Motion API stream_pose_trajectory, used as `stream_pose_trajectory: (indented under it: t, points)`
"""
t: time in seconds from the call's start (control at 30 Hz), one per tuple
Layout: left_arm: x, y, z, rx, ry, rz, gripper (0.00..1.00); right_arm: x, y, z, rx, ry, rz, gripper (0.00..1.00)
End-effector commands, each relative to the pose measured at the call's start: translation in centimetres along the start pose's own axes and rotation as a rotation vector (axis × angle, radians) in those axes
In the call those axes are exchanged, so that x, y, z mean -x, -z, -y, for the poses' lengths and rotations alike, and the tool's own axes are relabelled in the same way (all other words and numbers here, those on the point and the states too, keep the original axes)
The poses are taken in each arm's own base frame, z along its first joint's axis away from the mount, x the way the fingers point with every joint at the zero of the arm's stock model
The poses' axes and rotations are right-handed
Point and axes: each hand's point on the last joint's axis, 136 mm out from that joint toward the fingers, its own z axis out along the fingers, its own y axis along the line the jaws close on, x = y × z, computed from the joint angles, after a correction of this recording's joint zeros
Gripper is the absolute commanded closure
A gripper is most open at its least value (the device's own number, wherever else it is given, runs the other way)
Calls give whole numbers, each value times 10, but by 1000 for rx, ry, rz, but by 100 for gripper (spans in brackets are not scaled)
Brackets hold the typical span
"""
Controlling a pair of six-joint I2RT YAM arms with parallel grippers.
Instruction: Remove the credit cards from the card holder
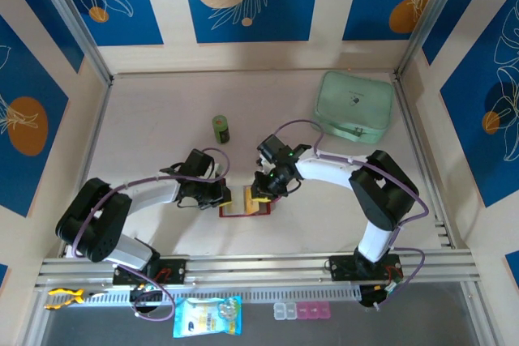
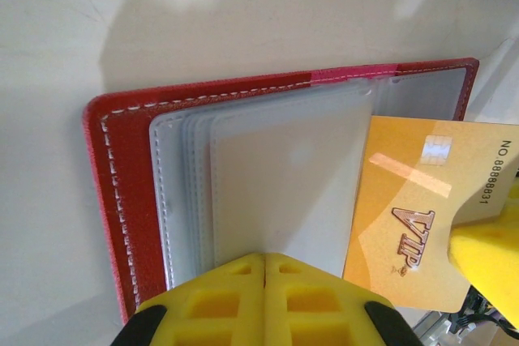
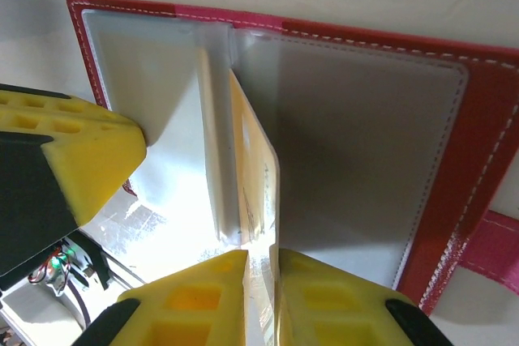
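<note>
Pale tabletop [image 1: 162, 111], blue-patterned walls. Up close: right gripper [image 3: 261, 258] is part open around the edge of a gold credit card [image 2: 409, 200], which sits partway out of its sleeve. Just beside it, left gripper [image 2: 263, 263] has its fingers together at the clear sleeves' edge; can't tell if it's pinching one. Under both, the red card holder [image 2: 122, 176] lies open and flat. Well beyond the right claw is a mint pouch [image 1: 355, 105].
</note>
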Motion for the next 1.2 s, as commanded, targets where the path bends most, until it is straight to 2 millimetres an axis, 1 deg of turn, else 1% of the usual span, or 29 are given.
stream_pose_trajectory:
  t: [0.0, 0.33, 0.47, 0.63, 0.73, 0.83, 0.97, 1.07, 1.17]
  points:
    - [-11, -2, -11, 31, 18, -24, 99, -5, 7, -4, 7, -14, 24, 83]
    - [-12, -1, -11, 29, 16, -24, 99, -8, 5, -4, 3, -17, 35, 89]
    - [-11, 0, -9, 28, 13, -20, 99, -6, 12, -6, 5, -1, 58, 92]
    - [-7, 3, -5, 16, 9, 1, 96, -5, 33, -12, 23, 37, 101, 94]
    - [-4, 6, 0, 5, -1, 15, 90, -3, 49, -13, 33, 80, 126, 94]
    - [0, 12, 6, -3, -9, 35, 84, -1, 64, -10, 39, 142, 142, 94]
    - [3, 17, 11, -4, -15, 47, 81, 5, 84, -3, 23, 285, 171, 95]
    - [6, 20, 14, -1, -19, 54, 80, 13, 101, 2, -3, 436, 200, 94]
    - [10, 23, 16, 4, -22, 62, 78, 23, 118, 11, -72, 564, 217, 94]
